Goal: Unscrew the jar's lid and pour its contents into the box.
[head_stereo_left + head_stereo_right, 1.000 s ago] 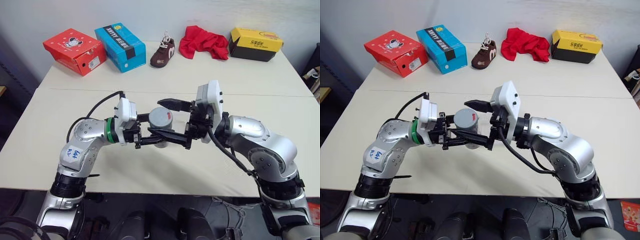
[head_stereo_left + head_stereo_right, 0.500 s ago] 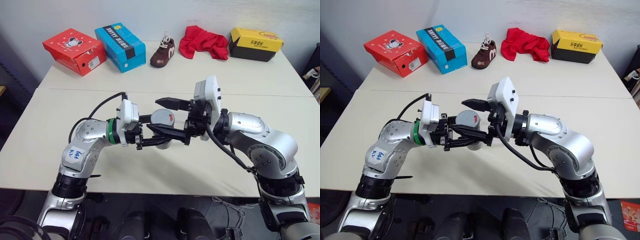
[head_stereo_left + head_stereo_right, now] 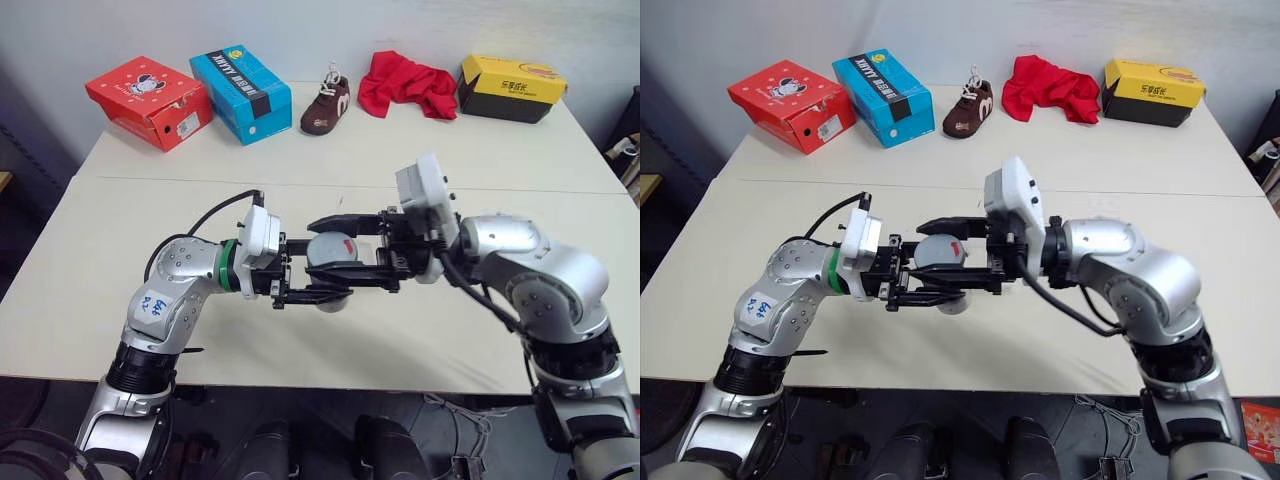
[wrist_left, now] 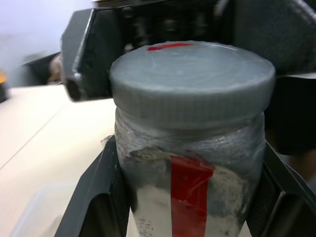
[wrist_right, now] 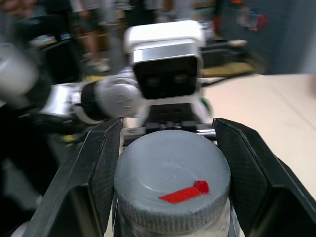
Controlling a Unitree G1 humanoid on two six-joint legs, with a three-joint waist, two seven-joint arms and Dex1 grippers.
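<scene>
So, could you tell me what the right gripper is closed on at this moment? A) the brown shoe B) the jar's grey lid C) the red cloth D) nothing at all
B: the right gripper has a finger on each side of the grey lid, while the left gripper holds the jar by its body.

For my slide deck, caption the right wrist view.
Right end effector shut on the grey lid of the jar held by the left end effector.
</scene>
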